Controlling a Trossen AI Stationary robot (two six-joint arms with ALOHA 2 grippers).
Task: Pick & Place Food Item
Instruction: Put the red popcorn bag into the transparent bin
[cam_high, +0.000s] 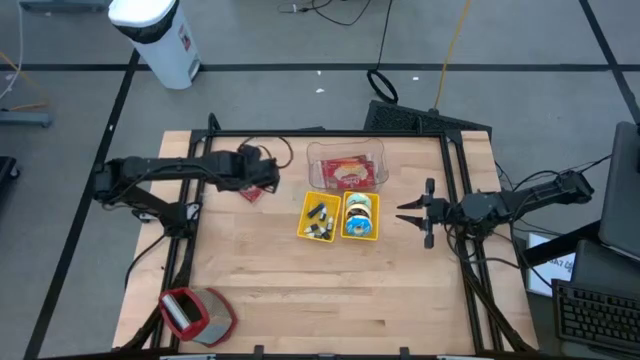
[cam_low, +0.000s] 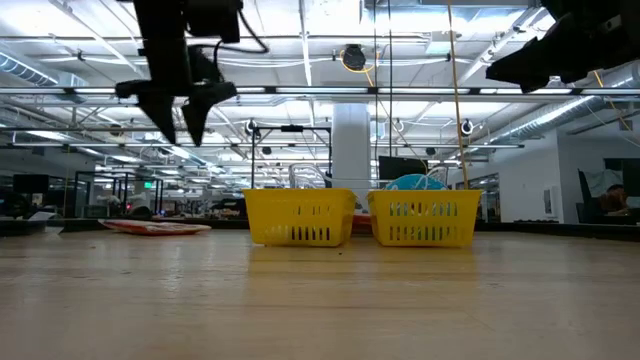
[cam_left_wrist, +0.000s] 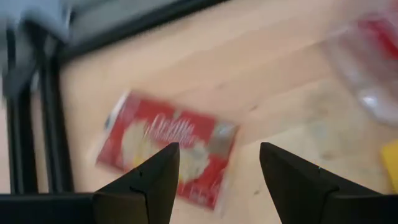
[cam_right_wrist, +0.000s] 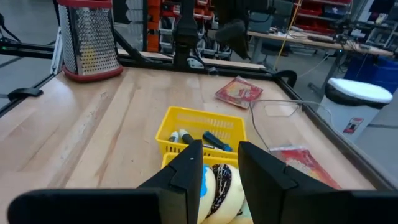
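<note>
Two slim, dark, jointed robot arms with thin black cables running along their segments. The left tool (cam_high: 262, 177) has two black, wedge-shaped fingers (cam_left_wrist: 149, 183) tapering to points. The right tool (cam_high: 409, 215) carries similar matte black angular fingers (cam_right_wrist: 186, 171).

Light source: rows of ceiling strip lamps (cam_low: 330, 15) are shining bright white in the low view, washing out the hall's upper part.
Overhead view: even, soft light is falling on the pale wooden desk (cam_high: 300, 290); shadows are lying faint.
Low view: the two yellow slotted plastic baskets (cam_low: 300, 216) are showing sharp, while the near desk surface is going soft.
Silhouette: the dark left end effector (cam_low: 183, 118) is reading as a black shape against the lamps.
Left wrist view: motion blur is smearing the flat red food packet (cam_left_wrist: 166, 146) and the clear plastic container (cam_left_wrist: 367, 68).
Right wrist view: focus is holding crisp and daylight-bright.
</note>
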